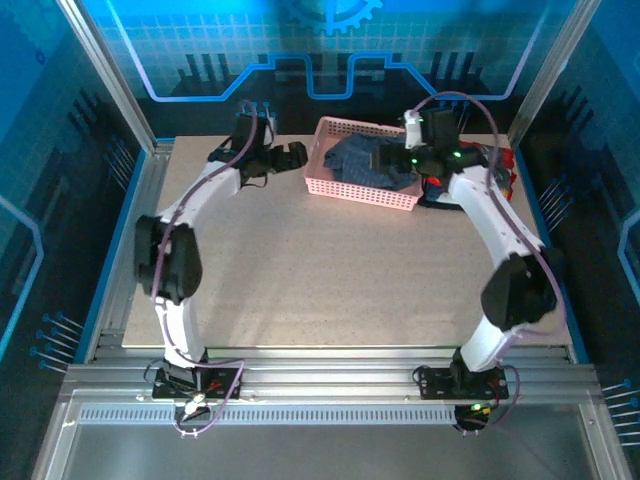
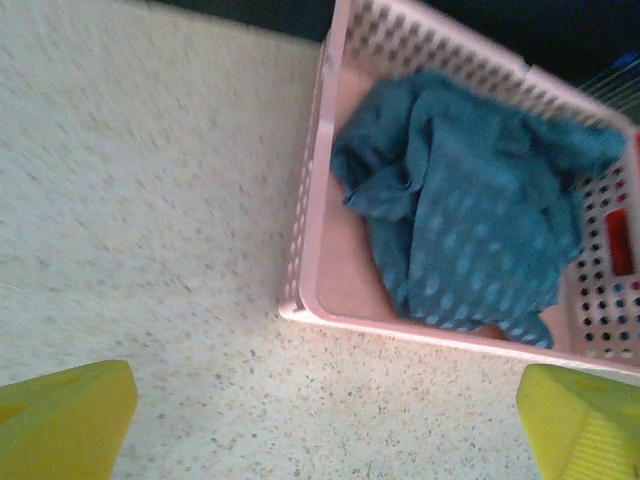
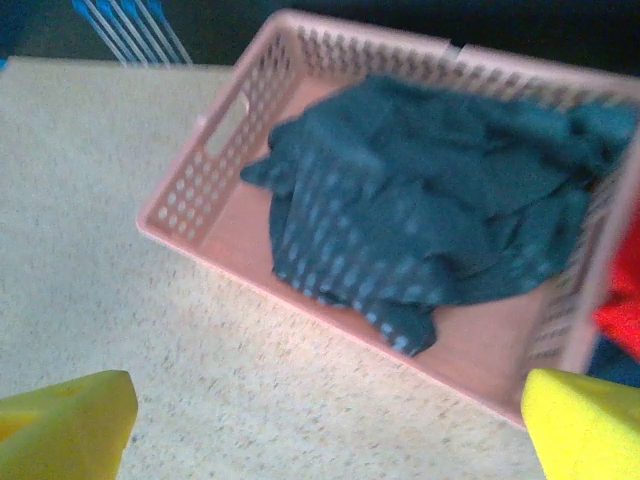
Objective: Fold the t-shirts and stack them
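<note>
- The pink basket (image 1: 362, 192) stands at the far side of the table (image 1: 330, 280), with one arm reaching toward it from each side
- The slate-blue t-shirt (image 2: 470, 200) lies crumpled inside the basket, unfolded and bunched into loose ridges; it covers most of the basket floor and leaves a bare strip along the left wall
- Pale spots of light fall across the cloth in both wrist views
- The red t-shirt (image 3: 622, 300) shows as a small bright patch outside the basket's right wall, just beside it; too little shows to make out any print
- The left gripper (image 2: 320, 425) is spread wide, its yellow fingers (image 2: 60, 420) at the lower corners of the wrist view with nothing between them; it hovers over bare table just beside the basket's left wall
- The right gripper (image 3: 322, 425) is likewise spread wide and holds nothing; bare table lies between its fingers (image 3: 585, 425), with the basket's near wall just beyond
- In the top view the right gripper's dark body reaches over the right half of the basket, above the blue cloth; whether it touches the cloth I cannot tell
</note>
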`<state>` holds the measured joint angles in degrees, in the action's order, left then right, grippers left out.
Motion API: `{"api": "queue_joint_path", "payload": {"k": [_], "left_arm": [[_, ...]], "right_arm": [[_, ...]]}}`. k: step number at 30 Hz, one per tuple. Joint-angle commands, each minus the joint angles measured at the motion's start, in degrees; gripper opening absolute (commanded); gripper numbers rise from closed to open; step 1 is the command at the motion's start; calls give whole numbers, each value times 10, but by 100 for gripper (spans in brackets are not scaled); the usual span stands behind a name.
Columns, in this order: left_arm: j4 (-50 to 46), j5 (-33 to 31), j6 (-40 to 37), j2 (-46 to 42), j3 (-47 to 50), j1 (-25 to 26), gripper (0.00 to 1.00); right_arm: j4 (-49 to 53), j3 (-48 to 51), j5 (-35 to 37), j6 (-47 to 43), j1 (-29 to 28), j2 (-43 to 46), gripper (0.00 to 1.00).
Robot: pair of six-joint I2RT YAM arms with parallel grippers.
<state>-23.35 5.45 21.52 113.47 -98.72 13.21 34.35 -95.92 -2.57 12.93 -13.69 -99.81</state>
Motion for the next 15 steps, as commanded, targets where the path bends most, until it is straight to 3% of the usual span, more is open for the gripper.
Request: {"api": "queue_joint_path", "payload": {"k": [1, 8, 15], "left_arm": [[-81, 24, 37, 60, -67, 0, 98], [-41, 28, 76, 143, -110, 0, 93], [-17, 21, 105, 191, -150, 1, 92]], "right_arm": [[72, -73, -46, 45, -12, -75, 100], [85, -169, -56, 87, -15, -226, 97], [80, -232, -41, 109, -15, -303, 97]]}}
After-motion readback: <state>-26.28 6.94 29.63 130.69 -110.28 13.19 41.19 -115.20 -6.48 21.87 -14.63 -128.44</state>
